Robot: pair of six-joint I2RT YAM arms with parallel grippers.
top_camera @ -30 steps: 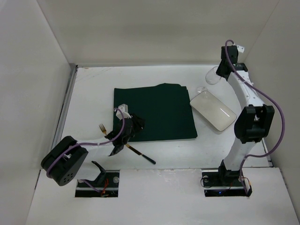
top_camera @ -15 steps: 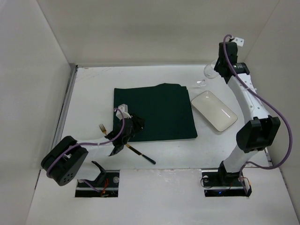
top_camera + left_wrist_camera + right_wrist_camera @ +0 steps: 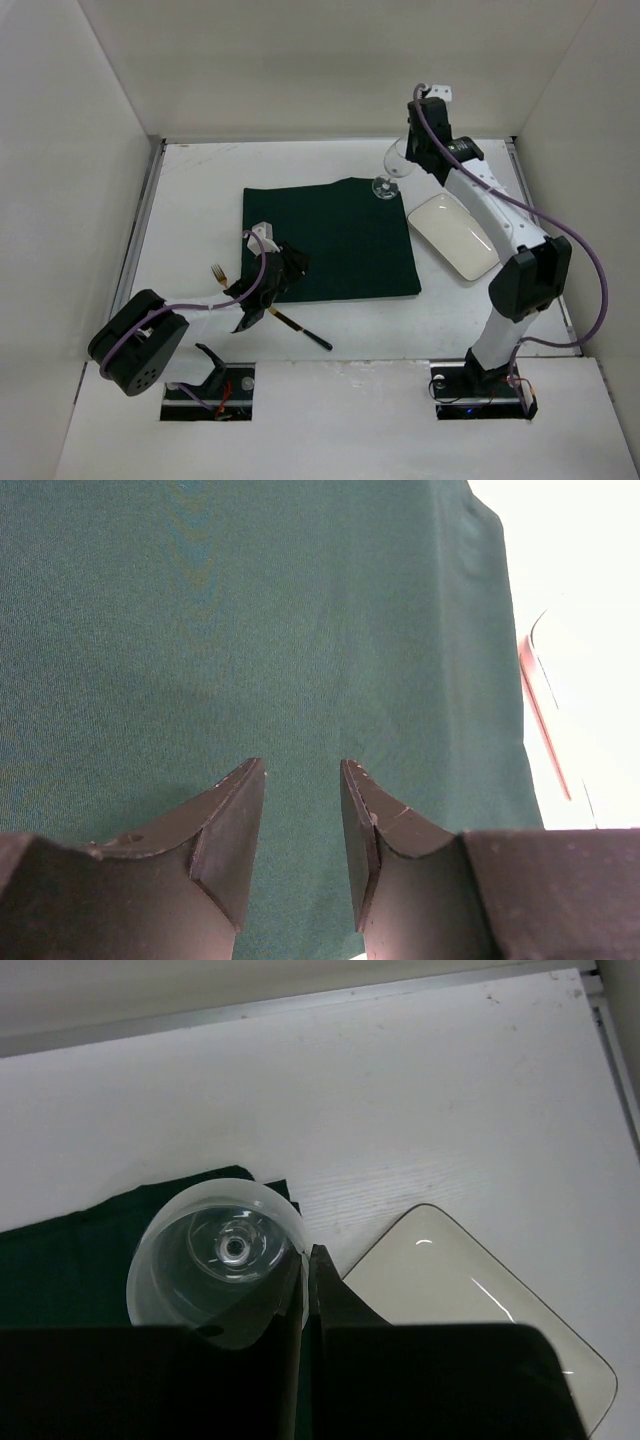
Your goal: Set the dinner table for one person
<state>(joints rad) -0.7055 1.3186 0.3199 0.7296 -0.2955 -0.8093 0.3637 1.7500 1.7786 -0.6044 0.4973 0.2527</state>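
Observation:
A clear wine glass (image 3: 390, 170) hangs upright over the far right corner of the dark green cloth (image 3: 330, 240). My right gripper (image 3: 408, 152) is shut on its rim. In the right wrist view the fingers pinch the rim of the glass (image 3: 215, 1250) at its right side, with the cloth (image 3: 70, 1260) beneath. My left gripper (image 3: 290, 265) sits low at the cloth's near left edge. In the left wrist view the left gripper (image 3: 303, 780) is open and empty over the cloth (image 3: 250, 610). The white dinner table (image 3: 200, 190) lies under everything.
A cream rounded-rectangle plate (image 3: 455, 235) lies right of the cloth and also shows in the right wrist view (image 3: 470, 1280). A gold fork (image 3: 218, 272) and a dark-handled knife (image 3: 300, 328) lie on the table near my left arm. White walls edge the table.
My right arm has swung left from the back right corner, carrying the glass to above the cloth's far right corner. The left arm has not moved.

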